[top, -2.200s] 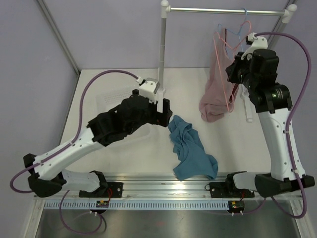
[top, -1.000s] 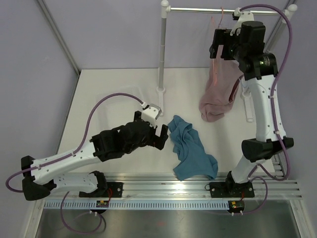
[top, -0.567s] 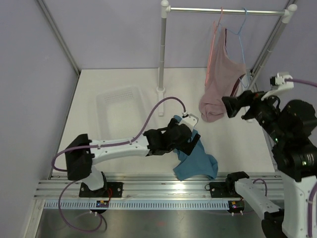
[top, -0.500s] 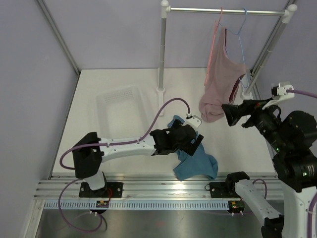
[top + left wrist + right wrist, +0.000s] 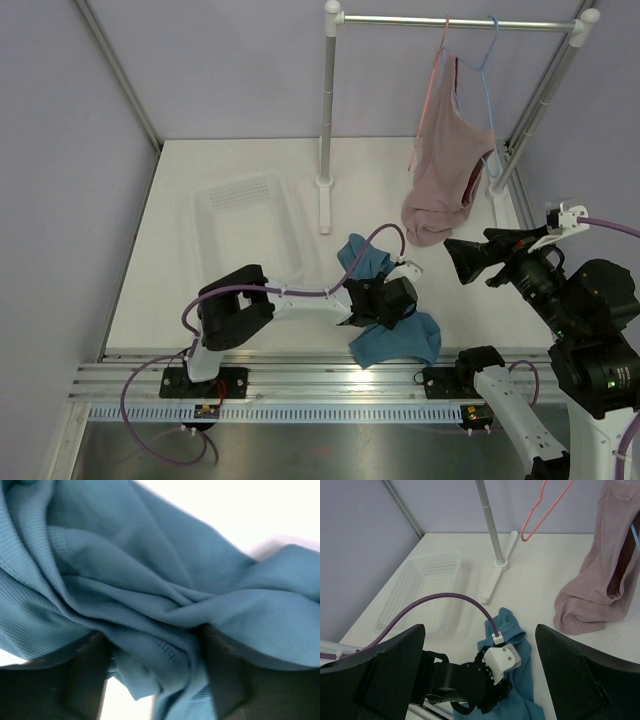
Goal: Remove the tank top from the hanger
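One tank top [image 5: 402, 342] lying crumpled on table [image 5: 220, 160], off hanger [image 5: 533, 507], long axis running far-left to near-right. My left gripper [image 5: 155, 672] sitting on its middle, jaws spread astride a bunched fold, not yet pinching. My right gripper [image 5: 462, 258] hanging wide open, well apart — left nearer.

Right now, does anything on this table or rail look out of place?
The tank top lies crumpled on the table, off the hanger, which hangs empty on the rail. The dusty-pink top hangs bunched and lopsided, its lower end seeming to reach the table.
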`<action>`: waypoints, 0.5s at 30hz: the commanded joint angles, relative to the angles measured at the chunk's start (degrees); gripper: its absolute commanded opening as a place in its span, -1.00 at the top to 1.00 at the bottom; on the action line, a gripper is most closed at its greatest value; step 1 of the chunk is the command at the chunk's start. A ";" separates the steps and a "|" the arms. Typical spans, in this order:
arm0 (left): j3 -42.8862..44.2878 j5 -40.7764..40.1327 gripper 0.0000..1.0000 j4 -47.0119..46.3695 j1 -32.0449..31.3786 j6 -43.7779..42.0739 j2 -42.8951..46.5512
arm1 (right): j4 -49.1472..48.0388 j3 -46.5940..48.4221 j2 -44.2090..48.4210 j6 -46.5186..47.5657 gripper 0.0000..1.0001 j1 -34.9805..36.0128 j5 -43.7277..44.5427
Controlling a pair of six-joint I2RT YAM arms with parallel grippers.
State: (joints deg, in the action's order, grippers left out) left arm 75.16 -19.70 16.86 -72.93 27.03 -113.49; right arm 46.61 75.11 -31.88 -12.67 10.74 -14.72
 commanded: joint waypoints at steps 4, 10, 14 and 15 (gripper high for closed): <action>0.51 1.17 1.00 -0.53 -0.37 1.71 2.04 | -2.40 -0.58 1.82 -0.08 -0.99 -0.11 -1.45; 2.44 -7.35 1.00 4.75 -0.46 0.04 14.51 | -2.05 -1.55 2.43 0.10 -0.99 -0.11 0.39; 5.43 -16.67 1.00 11.16 -0.20 0.40 22.07 | -2.31 -1.63 2.87 0.36 -0.99 -0.11 1.62; 6.14 -19.64 1.00 13.52 -0.11 0.31 24.96 | -2.23 -1.55 3.05 0.45 -0.99 -0.02 2.15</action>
State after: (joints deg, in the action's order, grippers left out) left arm 76.49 -27.86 26.94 -73.23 27.44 -96.71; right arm 46.26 73.54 -29.74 -12.67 10.74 -14.15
